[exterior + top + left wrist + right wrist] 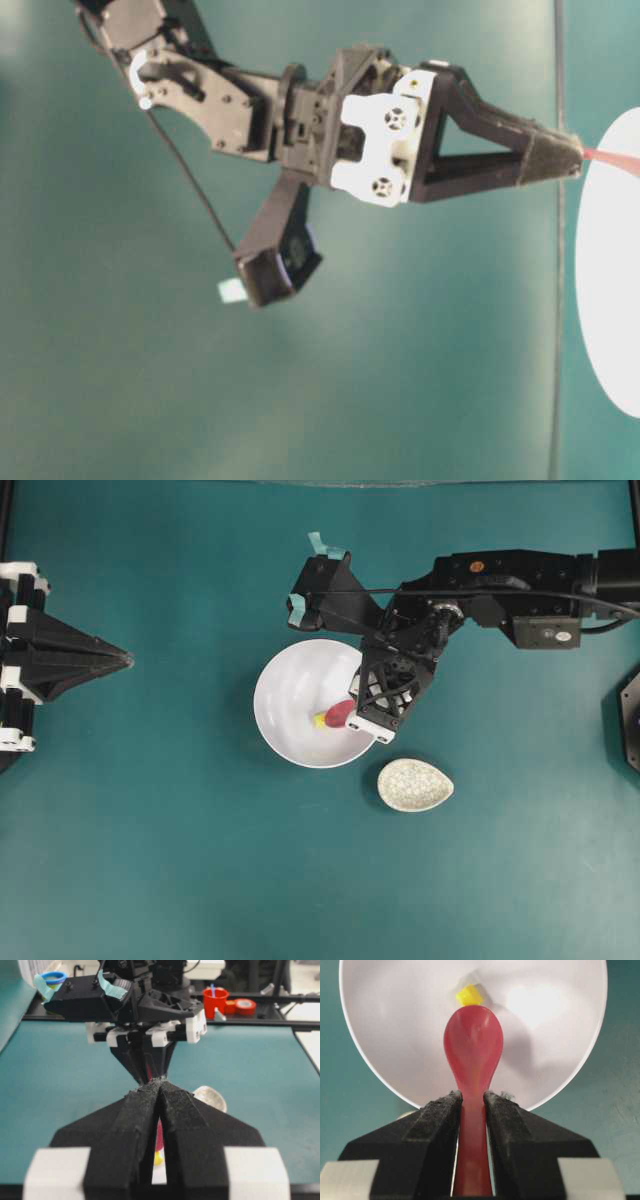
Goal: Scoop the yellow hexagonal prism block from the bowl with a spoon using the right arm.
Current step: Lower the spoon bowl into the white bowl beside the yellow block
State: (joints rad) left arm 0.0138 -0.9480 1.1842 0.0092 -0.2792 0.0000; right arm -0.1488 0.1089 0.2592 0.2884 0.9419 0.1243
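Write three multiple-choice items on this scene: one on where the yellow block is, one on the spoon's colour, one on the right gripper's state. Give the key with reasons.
1. Where is the yellow block?
A. on the spoon rest
B. in the white bowl, at the spoon's tip
C. on the bare table

2. What colour is the spoon?
A. pink-red
B. blue
C. white

3. What is the right gripper doing?
A. open, holding nothing
B. shut on the bowl's rim
C. shut on the spoon's handle

Key: 1 B, the right wrist view shows the block inside the bowl just past the scoop. 2 A, the scoop is glossy pink-red. 3 C, both fingers press the handle.
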